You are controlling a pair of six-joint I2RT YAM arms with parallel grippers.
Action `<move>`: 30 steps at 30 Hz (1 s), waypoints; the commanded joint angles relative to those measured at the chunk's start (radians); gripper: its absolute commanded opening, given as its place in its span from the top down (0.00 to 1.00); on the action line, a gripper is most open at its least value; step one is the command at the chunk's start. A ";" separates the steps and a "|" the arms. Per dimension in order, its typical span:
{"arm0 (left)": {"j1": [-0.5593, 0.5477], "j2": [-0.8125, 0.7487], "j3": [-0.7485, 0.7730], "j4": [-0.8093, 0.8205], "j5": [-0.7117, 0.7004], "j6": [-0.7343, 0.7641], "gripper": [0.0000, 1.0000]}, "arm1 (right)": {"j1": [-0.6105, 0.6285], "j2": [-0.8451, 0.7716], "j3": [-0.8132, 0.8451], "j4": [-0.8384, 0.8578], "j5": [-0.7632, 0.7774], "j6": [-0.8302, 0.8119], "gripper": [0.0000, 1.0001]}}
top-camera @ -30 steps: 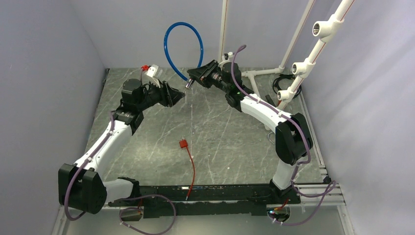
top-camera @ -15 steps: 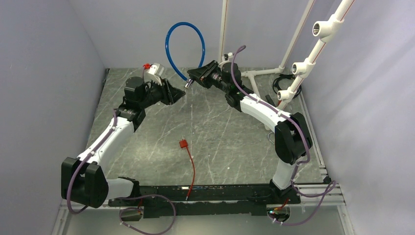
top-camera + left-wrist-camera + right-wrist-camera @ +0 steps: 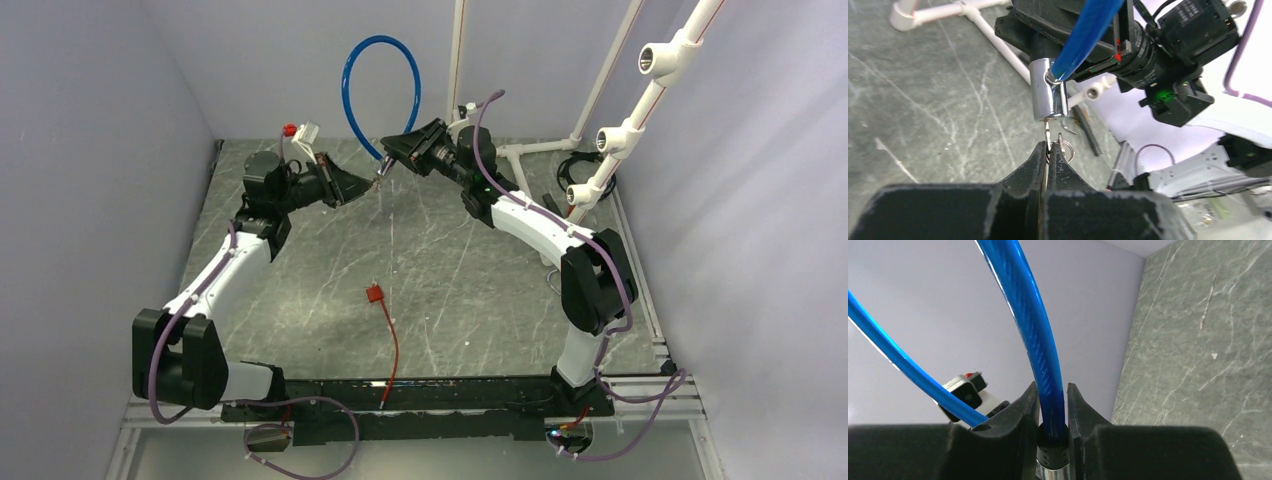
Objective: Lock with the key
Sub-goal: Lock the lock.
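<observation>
— Where is the key sitting?
— Nearest you a red wire (image 3: 385, 325) lies on the table (image 3: 480, 280); further out your left gripper (image 3: 1048, 148) is pinched closed on the key (image 3: 1048, 134), its ring (image 3: 1064, 146) hanging beside the tips; the blade meets the underside of the chrome lock barrel (image 3: 1048, 92).
— And your right one?
— Your right gripper (image 3: 1052, 390) is clamped on the blue cable (image 3: 1028, 315) right where it enters that barrel; the loop arches up beyond it.
</observation>
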 commanded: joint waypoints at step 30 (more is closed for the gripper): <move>0.087 -0.056 -0.023 0.144 0.178 -0.172 0.51 | -0.019 -0.060 0.004 0.251 -0.056 0.019 1.00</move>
